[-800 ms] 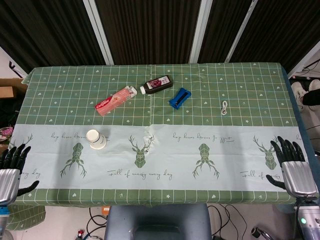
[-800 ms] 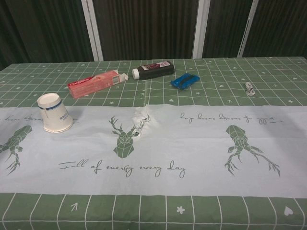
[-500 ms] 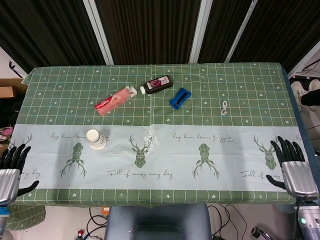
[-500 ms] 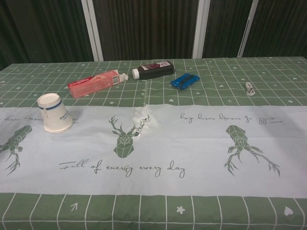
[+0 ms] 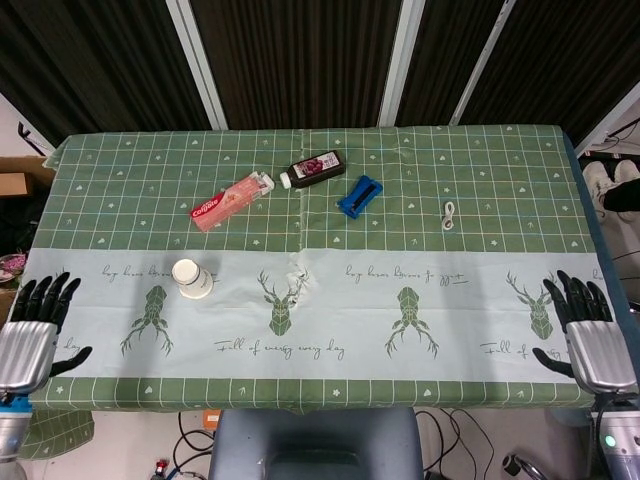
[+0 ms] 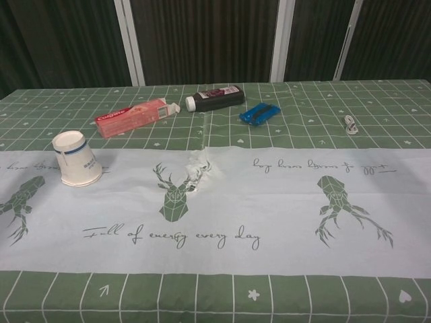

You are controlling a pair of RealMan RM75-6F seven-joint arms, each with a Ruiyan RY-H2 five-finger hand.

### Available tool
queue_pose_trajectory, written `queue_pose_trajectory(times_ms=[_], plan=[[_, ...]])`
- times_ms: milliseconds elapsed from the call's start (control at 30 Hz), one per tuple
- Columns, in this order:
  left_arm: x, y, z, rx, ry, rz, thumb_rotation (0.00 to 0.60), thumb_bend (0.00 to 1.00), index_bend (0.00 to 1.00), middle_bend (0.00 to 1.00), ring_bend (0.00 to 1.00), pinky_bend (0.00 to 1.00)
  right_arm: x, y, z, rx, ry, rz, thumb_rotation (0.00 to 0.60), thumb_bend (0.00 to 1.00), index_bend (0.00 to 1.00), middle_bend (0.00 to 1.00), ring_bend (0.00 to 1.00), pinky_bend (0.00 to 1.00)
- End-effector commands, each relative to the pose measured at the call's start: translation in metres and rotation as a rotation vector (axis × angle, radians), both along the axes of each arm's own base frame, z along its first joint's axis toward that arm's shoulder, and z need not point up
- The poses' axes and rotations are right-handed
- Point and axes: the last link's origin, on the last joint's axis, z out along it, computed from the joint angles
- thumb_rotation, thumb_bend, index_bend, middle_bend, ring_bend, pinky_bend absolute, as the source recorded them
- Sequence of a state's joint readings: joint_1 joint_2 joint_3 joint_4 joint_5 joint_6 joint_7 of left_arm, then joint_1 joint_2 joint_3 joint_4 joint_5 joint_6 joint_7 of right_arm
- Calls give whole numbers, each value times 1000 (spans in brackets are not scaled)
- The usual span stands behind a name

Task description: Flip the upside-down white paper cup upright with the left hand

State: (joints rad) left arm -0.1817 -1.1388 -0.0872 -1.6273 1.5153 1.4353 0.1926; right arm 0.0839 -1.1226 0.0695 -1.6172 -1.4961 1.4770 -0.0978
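Left hand [image 5: 35, 335] fingers spread, empty, wrist cut off | right hand [image 5: 585, 335] same | cup [image 5: 192, 278] inverted, untouched

A table [image 5: 480, 170] stands under a green checked cloth with a pale band of deer prints. Behind it hang dark ribbed wall panels [image 5: 300, 60] split by slanting white posts [image 5: 205, 70]. Below the near edge sits a grey chair back [image 5: 315, 445], cables on the floor.
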Motion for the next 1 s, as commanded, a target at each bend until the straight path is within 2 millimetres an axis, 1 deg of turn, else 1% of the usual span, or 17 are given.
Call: queue_pose_trajectory(times_ms=[33, 100, 133, 167, 233, 267, 333, 367, 400, 433, 533, 567, 633, 667, 767, 867, 1000], plan=[[18, 23, -7, -20, 33, -55, 600, 2, 1, 0, 1, 0, 0, -1, 1, 1, -6, 2, 600, 0, 0, 1, 1, 1], [28, 34, -11, -33, 44, -83, 600, 1, 1, 0, 1, 0, 0, -2, 1, 2, -11, 3, 600, 0, 1, 2, 0, 1], [36, 43, -15, -45, 57, -108, 600, 2, 1, 0, 1, 0, 0, -2, 1, 5, -12, 6, 600, 0, 0, 2, 0, 1], [48, 58, -22, -66, 84, -147, 600, 2, 1, 0, 1, 0, 1, -2, 1, 7, -15, 6, 600, 0, 0, 2, 0, 1], [58, 73, -29, -86, 111, -171, 600, 3, 1, 0, 1, 0, 0, -2, 1, 12, -15, 6, 600, 0, 0, 2, 0, 1], [68, 86, -38, -108, 145, -198, 600, 3, 1, 0, 1, 0, 0, -3, 1, 15, -17, 5, 600, 0, 0, 2, 0, 1], [77, 98, -48, -123, 178, -210, 600, 3, 1, 1, 0, 0, 0, -4, 1, 19, -15, 4, 600, 0, 1, 1, 0, 1], [86, 107, -57, -141, 216, -230, 600, 5, 1, 0, 1, 0, -1, -4, 0, 22, -15, 0, 600, 0, 1, 2, 0, 2], [88, 111, -61, -143, 227, -227, 600, 7, 1, 0, 1, 1, -1, -5, 0, 24, -15, -1, 600, 0, 1, 1, 0, 1], [96, 117, -70, -159, 259, -239, 600, 7, 1, 0, 1, 1, -2, -5, 0, 26, -15, -5, 600, 0, 1, 1, 0, 2], [99, 121, -74, -156, 273, -225, 600, 9, 1, 0, 0, 2, -2, -6, 0, 27, -16, -8, 600, 0, 2, 1, 1, 1], [104, 126, -83, -174, 295, -231, 600, 10, 0, 0, 1, 3, -4, -7, -1, 30, -17, -15, 600, 0, 2, 1, 1, 1], [108, 132, -90, -184, 315, -223, 600, 20, 1, 0, 1, 5, -5, -8, -2, 32, -18, -21, 600, 0, 1, 1, 0, 1], [110, 136, -98, -202, 335, -220, 600, 20, 1, 0, 1, 5, -6, -8, -2, 34, -19, -25, 600, 0, 1, 1, 0, 1], [112, 143, -111, -227, 376, -198, 600, 19, 1, 0, 1, 4, -7, -10, -3, 34, -25, -36, 600, 0, 1, 2, 0, 2], [112, 147, -120, -245, 406, -176, 600, 23, 0, 0, 1, 4, -8, -10, -3, 33, -28, -40, 600, 0, 0, 1, 0, 1], [113, 148, -124, -246, 424, -158, 600, 25, 0, 0, 2, 4, -8, -10, -3, 34, -31, -41, 600, 0, 1, 1, 0, 1]])
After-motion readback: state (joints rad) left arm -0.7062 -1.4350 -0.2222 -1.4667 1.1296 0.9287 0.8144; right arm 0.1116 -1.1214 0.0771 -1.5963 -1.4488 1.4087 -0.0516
